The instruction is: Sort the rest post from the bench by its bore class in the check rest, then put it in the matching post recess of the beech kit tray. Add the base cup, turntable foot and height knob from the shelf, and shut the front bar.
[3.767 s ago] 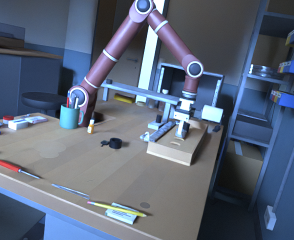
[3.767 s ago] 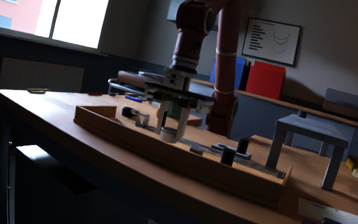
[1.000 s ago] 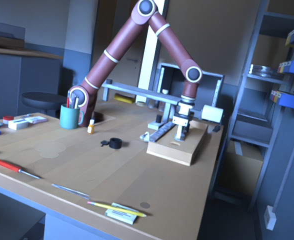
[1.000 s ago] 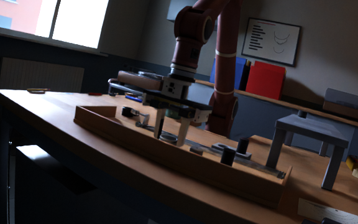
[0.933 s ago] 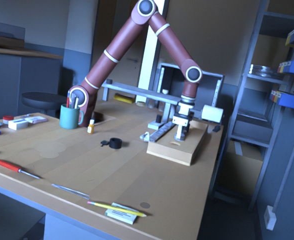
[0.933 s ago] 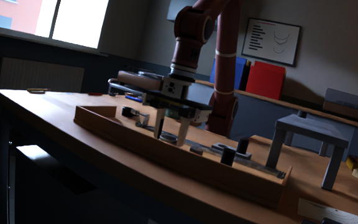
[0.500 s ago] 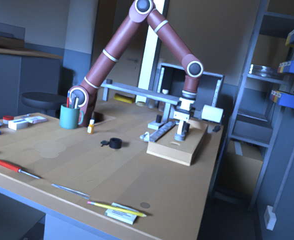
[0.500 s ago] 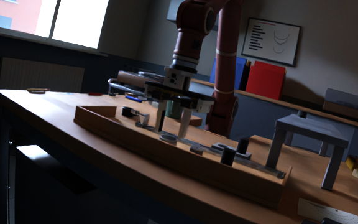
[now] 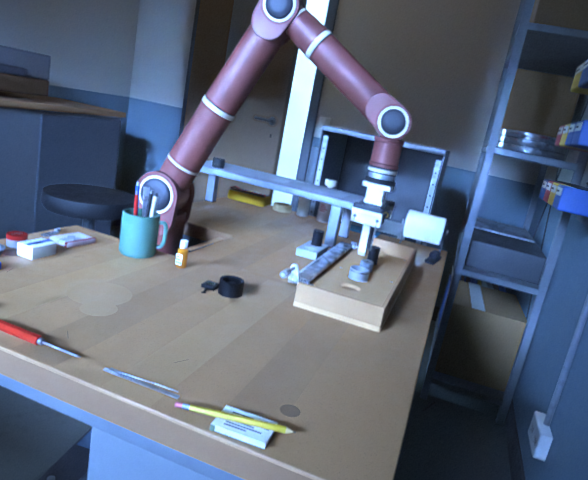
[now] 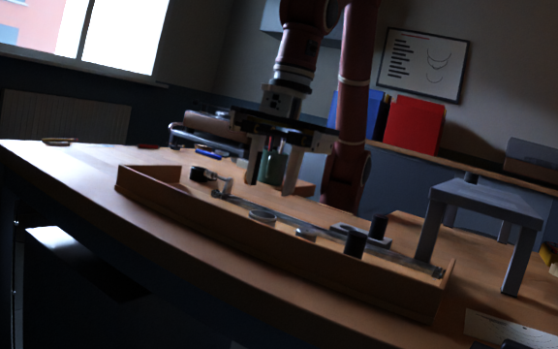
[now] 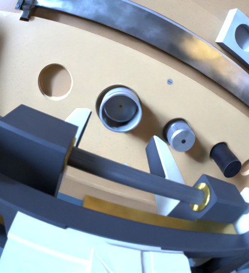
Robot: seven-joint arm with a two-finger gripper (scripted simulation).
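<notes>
The dark rest post [image 11: 226, 159] [image 9: 373, 253] [image 10: 355, 244] stands upright in a recess of the beech kit tray [image 9: 359, 287] [image 10: 269, 242]. A silver base cup [image 11: 120, 109] [image 10: 262, 216] sits in its round recess. A small knurled silver part [image 11: 180, 136] sits between the cup and the post. Two round recesses are empty. My gripper [image 11: 120, 132] [image 10: 271, 182] [image 9: 365, 243] hovers above the tray near the cup, open and holding nothing. The metal front bar [image 11: 153, 33] [image 9: 323, 262] lies along the tray's far side, swung away.
A grey shelf [image 9: 279, 183] [image 10: 482, 203] stands behind the tray. The grey check rest [image 9: 312, 250] [image 11: 243, 38] holds a dark cylinder [image 9: 317, 237]. A black ring part [image 9: 230, 285] lies on the bench. A teal mug [image 9: 139, 233], small bottle [image 9: 182, 253], screwdriver [image 9: 28, 336] and pencil [image 9: 232, 417] lie left.
</notes>
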